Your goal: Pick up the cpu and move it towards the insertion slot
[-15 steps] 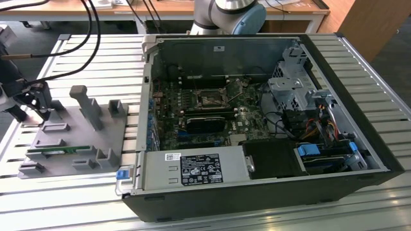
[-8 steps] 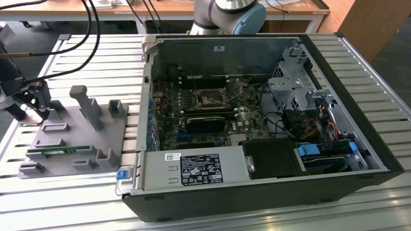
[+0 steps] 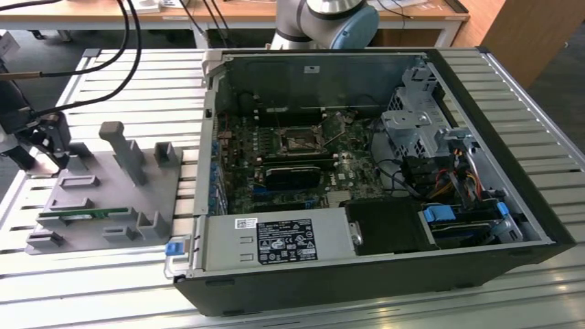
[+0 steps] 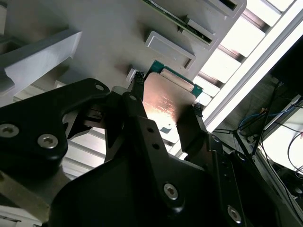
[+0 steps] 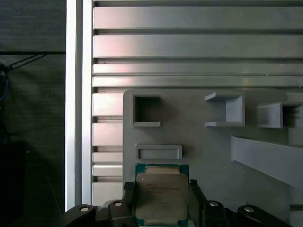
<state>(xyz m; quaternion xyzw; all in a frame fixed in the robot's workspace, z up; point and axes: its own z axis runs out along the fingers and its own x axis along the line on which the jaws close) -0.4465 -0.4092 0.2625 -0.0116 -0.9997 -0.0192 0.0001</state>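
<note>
The cpu [image 5: 162, 194] is a flat square chip with a silver top and a green rim. It sits between my gripper's [image 5: 162, 201] two black fingers [image 5: 129, 195], which are shut on its opposite edges. In the second wrist view the cpu [image 4: 165, 101] shows tilted in the gripper [image 4: 166, 108], over a corner of the grey fixture plate [image 4: 109, 33]. Whether it touches the plate I cannot tell. In the exterior view the gripper [image 3: 51, 140] hangs over the plate's [image 3: 109, 199] far left end. The insertion slot [image 3: 299, 142] lies on the motherboard inside the open computer case, well to the exterior view's right.
The fixture plate carries raised posts [image 3: 123, 151] and pockets, and a green memory stick [image 3: 82, 214] near its front. The case wall [image 3: 212, 137] stands between the plate and the motherboard. A black heatsink block [image 3: 294, 175] sits just in front of the slot. Cables [image 3: 92, 75] hang at the left.
</note>
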